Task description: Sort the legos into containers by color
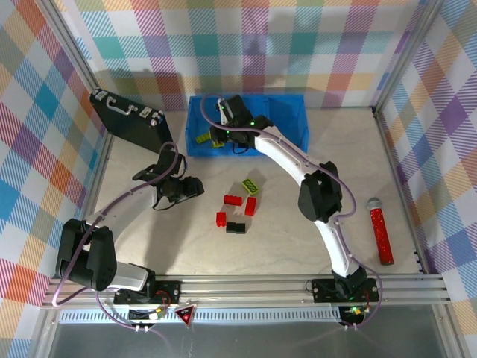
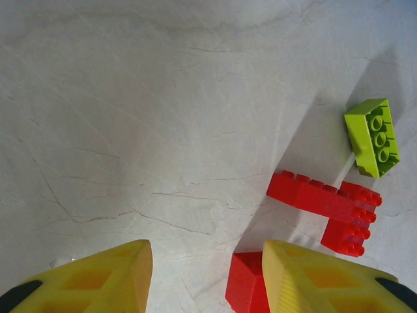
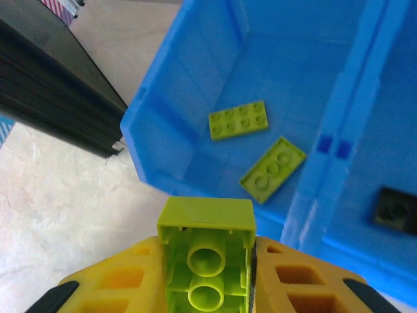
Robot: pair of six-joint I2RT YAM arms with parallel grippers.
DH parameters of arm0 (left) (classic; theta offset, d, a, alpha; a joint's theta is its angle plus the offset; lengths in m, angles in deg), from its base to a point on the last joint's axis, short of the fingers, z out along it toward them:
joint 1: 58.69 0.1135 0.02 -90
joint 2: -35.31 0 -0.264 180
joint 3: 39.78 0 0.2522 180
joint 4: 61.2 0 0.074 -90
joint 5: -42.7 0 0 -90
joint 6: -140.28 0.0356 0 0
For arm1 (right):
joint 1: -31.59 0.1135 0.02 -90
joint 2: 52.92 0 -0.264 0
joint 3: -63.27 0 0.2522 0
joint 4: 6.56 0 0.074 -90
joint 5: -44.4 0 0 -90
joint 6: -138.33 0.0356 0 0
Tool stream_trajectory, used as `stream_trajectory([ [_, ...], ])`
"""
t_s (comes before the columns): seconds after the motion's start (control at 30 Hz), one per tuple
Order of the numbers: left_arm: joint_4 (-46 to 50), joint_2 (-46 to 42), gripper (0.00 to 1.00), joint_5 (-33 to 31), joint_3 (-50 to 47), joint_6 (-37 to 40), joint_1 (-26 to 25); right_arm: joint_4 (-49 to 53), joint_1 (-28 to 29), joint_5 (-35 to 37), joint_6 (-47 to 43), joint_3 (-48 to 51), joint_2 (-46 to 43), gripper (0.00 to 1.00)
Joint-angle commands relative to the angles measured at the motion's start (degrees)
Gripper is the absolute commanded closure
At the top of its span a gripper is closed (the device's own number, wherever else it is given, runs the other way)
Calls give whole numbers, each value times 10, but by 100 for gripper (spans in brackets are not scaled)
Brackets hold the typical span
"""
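Note:
My right gripper (image 3: 208,251) is shut on a lime green lego (image 3: 207,261), its hollow underside toward the camera, just in front of the near wall of the blue bin (image 3: 163,140). The bin's left compartment holds two flat lime legos (image 3: 238,120) (image 3: 272,169); a black lego (image 3: 394,210) lies in the adjoining compartment. From above, this gripper (image 1: 218,136) hovers at the left end of the bin (image 1: 287,108). My left gripper (image 2: 207,261) is open over the table, a red lego (image 2: 247,283) below its right finger. Nearby lie red legos (image 2: 319,194) (image 2: 348,236) and a lime one (image 2: 373,137).
On the table from above, red legos (image 1: 232,199) (image 1: 250,206) (image 1: 220,218), a lime one (image 1: 253,184) and a black one (image 1: 236,227) are loosely grouped. A black briefcase (image 1: 130,118) stands left of the bin. A red glittery tube (image 1: 381,230) lies at the right.

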Motion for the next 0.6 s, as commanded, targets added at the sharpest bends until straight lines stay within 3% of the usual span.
stream_trajectory([
  [0.0, -12, 1, 52, 9, -9, -13, -9, -38, -4, -16, -33, -55, 35, 73],
  [0.57, 2, -14, 52, -18, -17, -23, -40, -129, -4, 53, -89, -165, 163, 69],
])
